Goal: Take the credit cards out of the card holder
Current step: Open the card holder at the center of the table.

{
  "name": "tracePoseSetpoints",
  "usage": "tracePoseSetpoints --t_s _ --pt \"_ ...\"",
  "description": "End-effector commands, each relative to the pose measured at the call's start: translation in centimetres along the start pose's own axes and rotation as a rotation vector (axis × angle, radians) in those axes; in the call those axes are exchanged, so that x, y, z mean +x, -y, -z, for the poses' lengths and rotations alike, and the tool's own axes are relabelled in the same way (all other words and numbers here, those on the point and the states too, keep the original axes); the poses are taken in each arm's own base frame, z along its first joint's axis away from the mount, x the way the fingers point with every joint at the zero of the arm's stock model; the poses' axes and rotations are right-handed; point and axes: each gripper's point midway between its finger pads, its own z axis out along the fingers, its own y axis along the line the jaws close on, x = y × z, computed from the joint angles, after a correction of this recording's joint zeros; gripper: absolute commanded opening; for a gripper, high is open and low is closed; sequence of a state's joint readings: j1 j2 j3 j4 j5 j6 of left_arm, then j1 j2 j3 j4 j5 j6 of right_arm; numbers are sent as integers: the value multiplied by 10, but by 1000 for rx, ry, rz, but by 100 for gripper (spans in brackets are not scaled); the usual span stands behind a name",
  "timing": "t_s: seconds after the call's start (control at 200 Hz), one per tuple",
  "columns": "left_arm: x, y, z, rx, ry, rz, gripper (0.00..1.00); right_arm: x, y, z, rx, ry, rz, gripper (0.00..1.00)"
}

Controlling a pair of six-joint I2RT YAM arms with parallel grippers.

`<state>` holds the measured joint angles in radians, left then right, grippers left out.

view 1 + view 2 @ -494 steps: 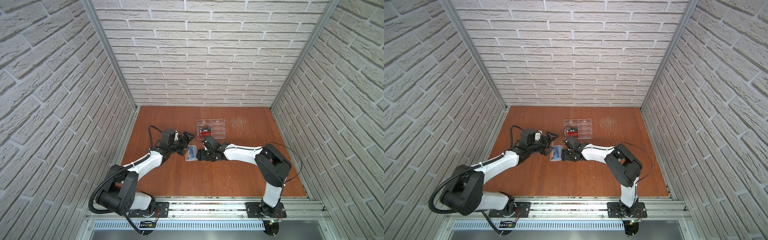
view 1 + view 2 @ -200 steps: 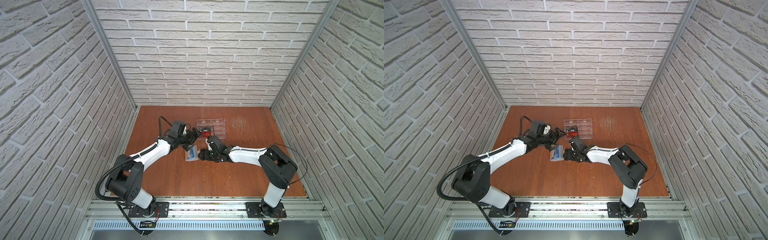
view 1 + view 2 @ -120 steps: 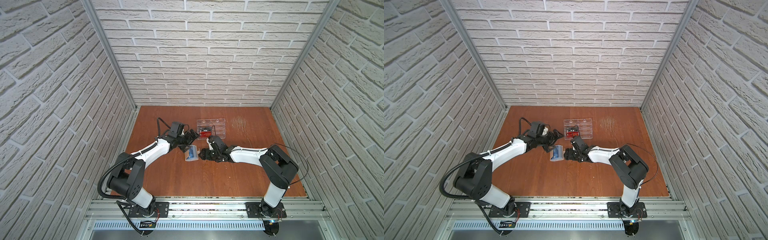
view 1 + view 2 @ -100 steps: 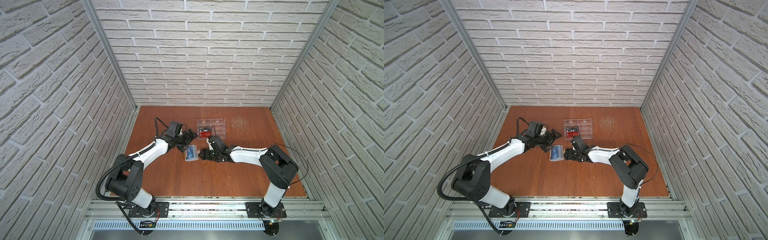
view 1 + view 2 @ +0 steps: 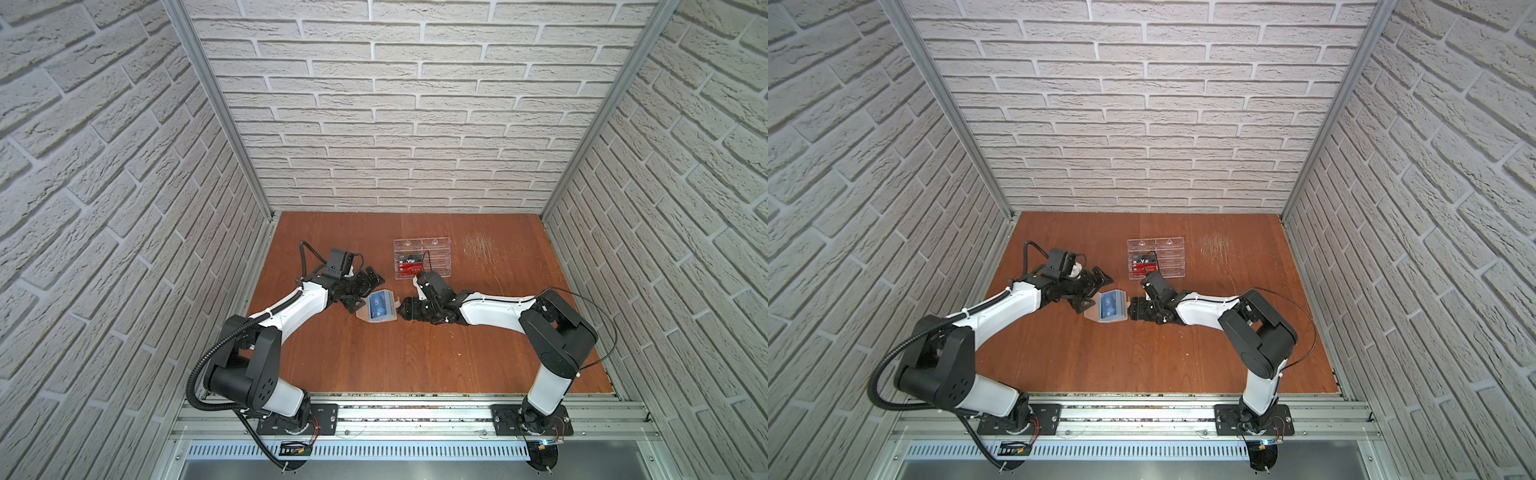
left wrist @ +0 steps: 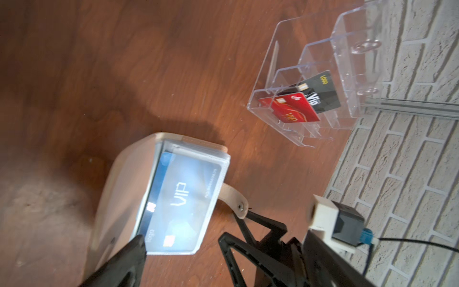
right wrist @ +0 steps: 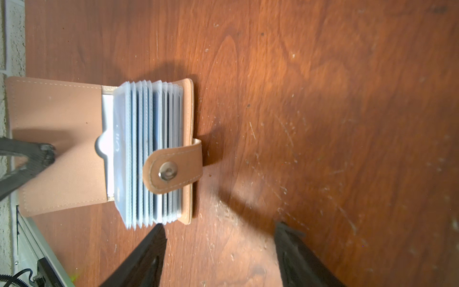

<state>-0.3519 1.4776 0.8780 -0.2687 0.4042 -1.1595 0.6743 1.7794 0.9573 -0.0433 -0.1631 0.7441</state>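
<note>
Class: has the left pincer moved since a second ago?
Yes. The left pincer has drawn back from the clear acrylic rack, toward the robot's base.

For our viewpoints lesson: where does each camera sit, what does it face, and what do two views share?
Top views: high over the front rail, looking down; left arm, right arm, card holder, acrylic rack.
Left wrist: on the left arm, facing card holder and rack; both own fingers show.
Right wrist: on the right arm, facing card holder's sleeves; right gripper open.
Shared by all: card holder.
</note>
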Motion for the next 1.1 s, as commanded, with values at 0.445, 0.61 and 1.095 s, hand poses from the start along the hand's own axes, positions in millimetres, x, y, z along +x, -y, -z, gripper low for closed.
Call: tracePoseSetpoints --t_s 0.445,0.61,1.095 --pt "-2 -44 -4 37 37 79 98 -18 -62 10 -41 21 99 71" --pt "-4 -52 -4 52 39 97 98 -19 -63 -7 -17 -11 102 71" --pt "-9 -58 -12 109 37 116 91 -5 -34 -44 81 -79 91 57"
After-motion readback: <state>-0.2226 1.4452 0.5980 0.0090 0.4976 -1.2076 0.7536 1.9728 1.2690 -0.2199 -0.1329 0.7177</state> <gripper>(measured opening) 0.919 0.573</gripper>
